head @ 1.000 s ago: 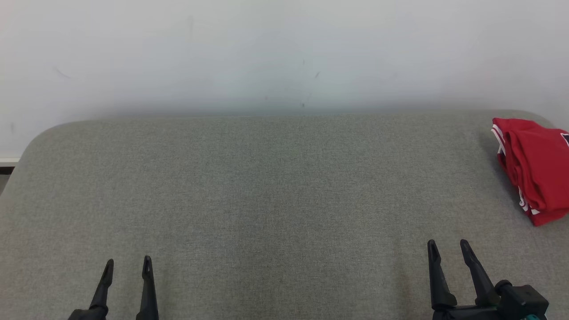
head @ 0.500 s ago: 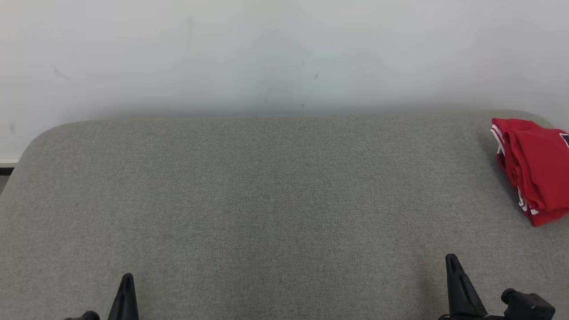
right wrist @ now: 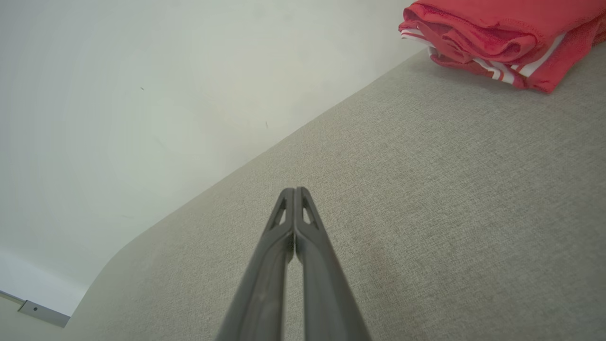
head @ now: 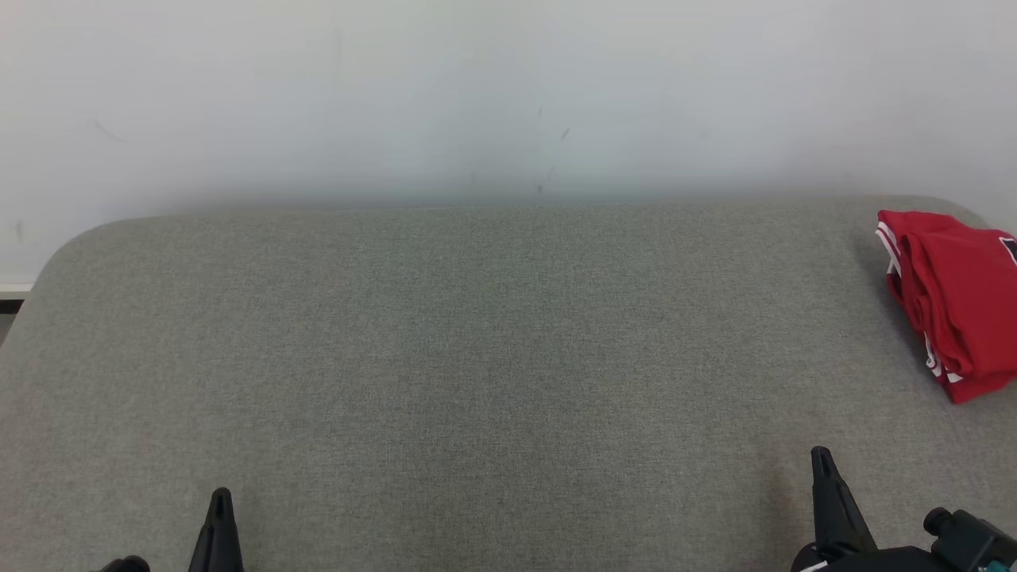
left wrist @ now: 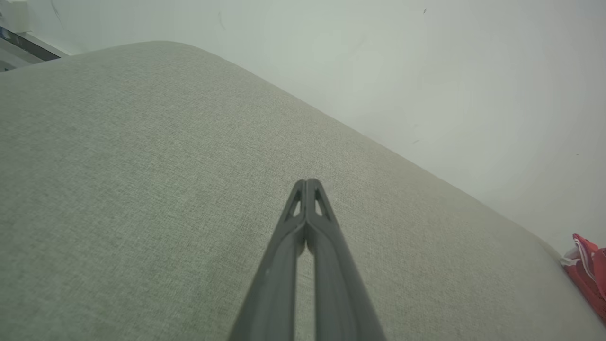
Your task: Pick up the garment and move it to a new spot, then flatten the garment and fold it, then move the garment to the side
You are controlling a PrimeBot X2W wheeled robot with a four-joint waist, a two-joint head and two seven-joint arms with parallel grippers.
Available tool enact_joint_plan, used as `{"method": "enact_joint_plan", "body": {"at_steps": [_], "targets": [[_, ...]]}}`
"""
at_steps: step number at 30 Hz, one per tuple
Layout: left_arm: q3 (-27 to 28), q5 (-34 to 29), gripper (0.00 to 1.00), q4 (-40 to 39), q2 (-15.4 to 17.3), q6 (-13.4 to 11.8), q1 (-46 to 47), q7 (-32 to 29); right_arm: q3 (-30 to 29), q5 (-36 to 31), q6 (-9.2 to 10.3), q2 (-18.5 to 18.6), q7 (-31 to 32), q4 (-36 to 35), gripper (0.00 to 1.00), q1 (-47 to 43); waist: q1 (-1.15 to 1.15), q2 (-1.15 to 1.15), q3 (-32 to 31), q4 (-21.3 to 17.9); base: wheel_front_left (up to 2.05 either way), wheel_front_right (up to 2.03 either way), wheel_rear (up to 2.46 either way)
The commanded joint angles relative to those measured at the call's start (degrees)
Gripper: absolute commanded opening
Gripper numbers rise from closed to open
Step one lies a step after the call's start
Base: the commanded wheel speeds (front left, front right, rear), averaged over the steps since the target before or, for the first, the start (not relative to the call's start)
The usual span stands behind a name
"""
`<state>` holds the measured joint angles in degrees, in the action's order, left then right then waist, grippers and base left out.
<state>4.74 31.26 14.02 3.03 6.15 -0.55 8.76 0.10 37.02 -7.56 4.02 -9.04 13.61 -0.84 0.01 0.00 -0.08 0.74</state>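
Nothing legible from here. The folded red garment (head: pixel 961 302) has white stripes (head: pixel 890 242) along its edges, no lettering I can make out (a dark patch (head: pixel 1011 248) at its far right is cut off, can't tell what it is). The wall (head: pixel 508 95) carries faint scuffs, not writing.

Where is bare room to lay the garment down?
The grey cushion is bare from the left tool to the right tool and back to the wall. The red garment crowds its far right corner.

Folded red garment (head: pixel 957 302) with white trim lies at surface's far-right edge.
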Motion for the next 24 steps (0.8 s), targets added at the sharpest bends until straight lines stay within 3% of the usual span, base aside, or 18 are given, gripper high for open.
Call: {"method": "enact_joint_plan", "body": {"at_steps": [1, 24], "targets": [[0.3, 2.5, 0.0, -0.9, 0.1, 0.4, 1.7, -0.6, -0.4, 2.4, 0.03, 0.0, 0.5, -0.8, 0.0, 1.8, 0.0, 0.0, 0.0, 0.0, 0.0, 0.0, 0.0], [0.8, 20.5, 0.0, -0.7, 0.1, 0.7, 3.5, -5.1, -2.2, 18.8, 0.05, -0.3, 5.0, -0.5, 0.0, 3.5, 0.0, 0.0, 0.1, -0.2, 0.0, 0.0, 0.0]]}}
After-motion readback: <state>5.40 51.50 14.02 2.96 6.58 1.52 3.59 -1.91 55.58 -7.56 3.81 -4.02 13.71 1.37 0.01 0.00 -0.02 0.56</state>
